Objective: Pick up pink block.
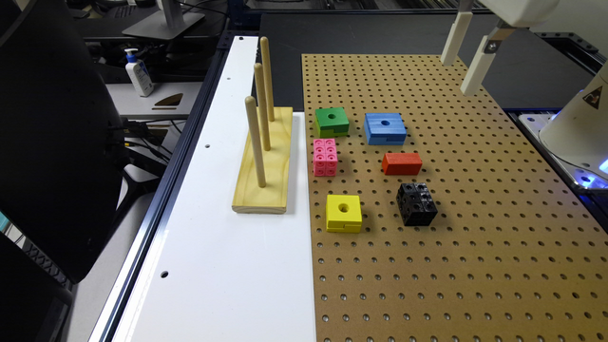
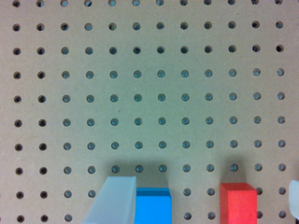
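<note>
Gripper raised above pegboard far corner, at exterior view's upper right; fingers spread apart, holding nothing, angled downward. Wrist view: finger edge beside blue block, red block near.

Pink block resting on pegboard near its white-board edge, between green block and yellow block, well apart from gripper. Black block just in front of red block.

Green block, blue block, red block, black block, yellow block on pegboard; peg stand beside.
</note>
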### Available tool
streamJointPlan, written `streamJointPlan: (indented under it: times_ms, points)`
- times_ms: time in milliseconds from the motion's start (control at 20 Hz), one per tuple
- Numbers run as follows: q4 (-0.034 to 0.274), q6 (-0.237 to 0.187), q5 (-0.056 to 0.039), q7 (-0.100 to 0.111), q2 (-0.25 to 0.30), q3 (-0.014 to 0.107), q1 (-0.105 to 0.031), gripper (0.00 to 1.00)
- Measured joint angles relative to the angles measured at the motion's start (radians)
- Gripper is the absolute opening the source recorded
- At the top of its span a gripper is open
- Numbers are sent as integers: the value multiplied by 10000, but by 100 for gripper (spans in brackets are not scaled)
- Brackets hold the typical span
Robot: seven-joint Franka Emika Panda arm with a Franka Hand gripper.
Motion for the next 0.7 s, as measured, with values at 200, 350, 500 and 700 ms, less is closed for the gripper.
streamJointPlan:
  times_ms: [200,350,500,700]
  points:
    - [-1,-10,0,0,-13,0,-28,100]
    - [-1,-5,0,0,-14,0,-30,100]
    - [18,15,0,0,-14,0,-29,100]
    - [89,71,0,0,-12,0,-23,100]
